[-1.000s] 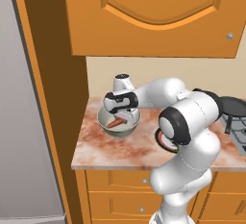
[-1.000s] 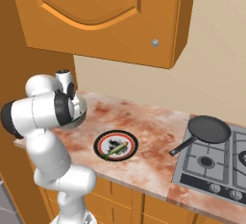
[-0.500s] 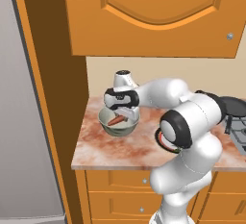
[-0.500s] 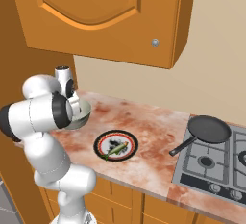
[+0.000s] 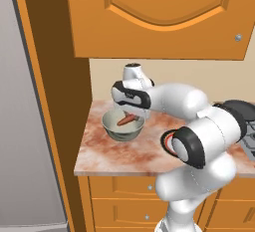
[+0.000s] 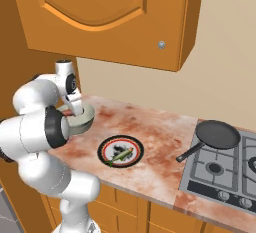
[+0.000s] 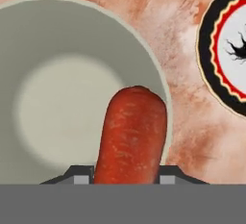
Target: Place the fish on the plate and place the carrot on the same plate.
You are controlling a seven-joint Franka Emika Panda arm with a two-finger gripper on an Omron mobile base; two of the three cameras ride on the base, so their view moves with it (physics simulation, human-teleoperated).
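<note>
My gripper (image 5: 130, 112) is shut on the carrot (image 5: 126, 120), an orange-red tapered stick held just over the grey-green bowl (image 5: 114, 129). From the hand, the carrot (image 7: 132, 136) runs up from between the fingertips of the gripper (image 7: 126, 175), with the bowl (image 7: 48, 98) beneath it. The plate (image 6: 140, 149), black-rimmed with a red ring, lies on the counter to the right of the bowl (image 6: 86, 117). The green-yellow fish (image 6: 119, 156) rests on its white centre. An arc of the plate (image 7: 207, 50) also shows at the right edge of the hand view.
A black frying pan (image 6: 217, 133) sits on the stove (image 6: 225, 177) at the counter's right end. An orange wall cabinet (image 6: 110, 17) hangs close above the arm. A tall brown side panel (image 5: 55, 101) closes off the counter's left end.
The hand has risen a little above the bowl, and the carrot has come up with it from the bowl's bottom. Plate and fish have not moved.
</note>
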